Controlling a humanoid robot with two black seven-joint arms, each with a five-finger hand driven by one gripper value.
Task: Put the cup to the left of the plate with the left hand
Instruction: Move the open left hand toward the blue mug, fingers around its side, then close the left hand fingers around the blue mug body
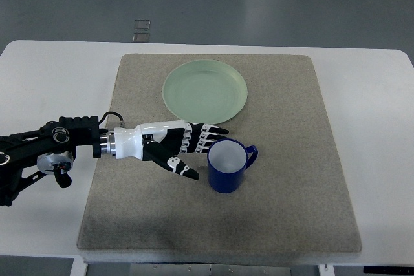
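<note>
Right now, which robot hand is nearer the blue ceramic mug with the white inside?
Left. The left hand sits beside the blue mug, on its left, fingers open and reaching its rim. The right hand is out of view.

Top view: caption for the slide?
Left robot hand, fingers open, reaching beside the blue cup standing on the mat below the green plate.

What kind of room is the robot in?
Probably a lab or test room: a plain white table with a grey mat, just one green plate and blue cup, and bare grey floor behind.
</note>
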